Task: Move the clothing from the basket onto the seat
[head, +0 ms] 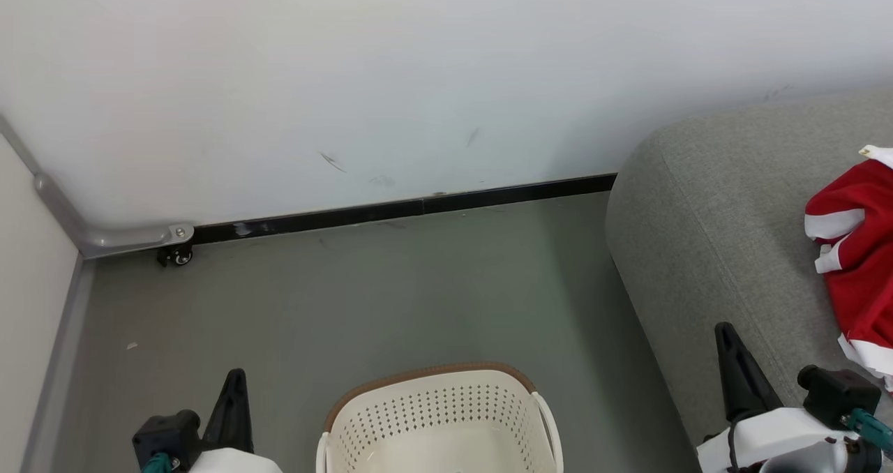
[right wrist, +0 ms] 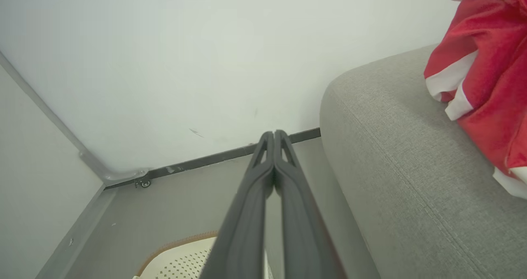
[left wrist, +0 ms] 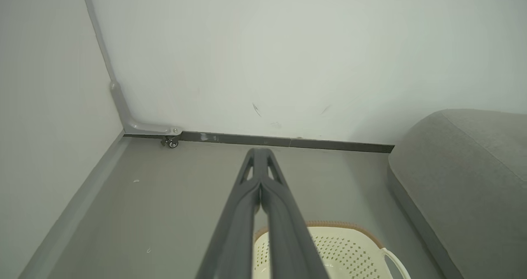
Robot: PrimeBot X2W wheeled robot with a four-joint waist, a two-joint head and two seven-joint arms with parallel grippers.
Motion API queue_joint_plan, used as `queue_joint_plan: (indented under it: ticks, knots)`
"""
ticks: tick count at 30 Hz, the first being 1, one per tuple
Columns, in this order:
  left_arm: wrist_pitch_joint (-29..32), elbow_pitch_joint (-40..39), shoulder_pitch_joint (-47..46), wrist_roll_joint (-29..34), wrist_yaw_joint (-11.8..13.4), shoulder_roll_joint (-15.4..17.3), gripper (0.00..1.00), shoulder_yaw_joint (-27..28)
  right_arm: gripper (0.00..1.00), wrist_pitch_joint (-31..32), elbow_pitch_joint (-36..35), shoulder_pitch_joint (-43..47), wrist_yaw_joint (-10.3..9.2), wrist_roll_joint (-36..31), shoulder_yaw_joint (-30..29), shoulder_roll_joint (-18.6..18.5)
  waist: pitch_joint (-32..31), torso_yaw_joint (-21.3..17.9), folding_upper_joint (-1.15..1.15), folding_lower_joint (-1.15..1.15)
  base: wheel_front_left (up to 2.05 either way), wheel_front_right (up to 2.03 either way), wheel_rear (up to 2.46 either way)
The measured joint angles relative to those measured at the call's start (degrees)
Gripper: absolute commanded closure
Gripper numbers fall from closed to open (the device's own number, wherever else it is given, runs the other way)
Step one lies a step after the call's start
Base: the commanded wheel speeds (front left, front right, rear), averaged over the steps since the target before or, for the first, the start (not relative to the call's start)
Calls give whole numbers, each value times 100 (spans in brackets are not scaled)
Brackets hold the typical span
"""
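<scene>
The cream-white basket (head: 439,417) with a brown rim stands on the floor at the bottom middle; the part of its inside that shows holds nothing. It also appears low in the left wrist view as the basket (left wrist: 350,250) and in the right wrist view as the basket (right wrist: 181,258). Red and white clothing (head: 854,250) lies on the grey seat (head: 711,250) at the right, seen too as clothing (right wrist: 486,77) on the seat (right wrist: 391,147). My left gripper (head: 236,379) is shut left of the basket, holding nothing. My right gripper (head: 725,333) is shut over the seat's edge, empty.
A white wall with a black skirting strip (head: 418,206) closes the far side. A grey panel edge with a small caster (head: 178,255) stands at the left corner. Grey floor (head: 384,298) lies between the wall, basket and seat.
</scene>
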Motion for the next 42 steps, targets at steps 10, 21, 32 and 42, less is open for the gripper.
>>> queue_joint_plan:
  ticks: [10,21,32,42]
  knots:
    - [223,-58,0,-848,-201,-93,100,161,100,235,19,-3,0,879,-41,1,4,48,0,14,0,0,0]
    - [452,-112,0,-1658,-457,-166,100,403,100,491,-24,-87,0,1837,-137,1,-23,100,0,70,0,0,0]
    - [690,-155,0,-2510,-754,-278,100,630,100,691,-133,-88,-4,2805,-175,1,-58,148,0,99,0,0,0]
    - [866,-164,-3,-3303,-994,-348,100,839,100,833,-193,-88,-5,3679,-188,0,-40,191,0,71,0,0,0]
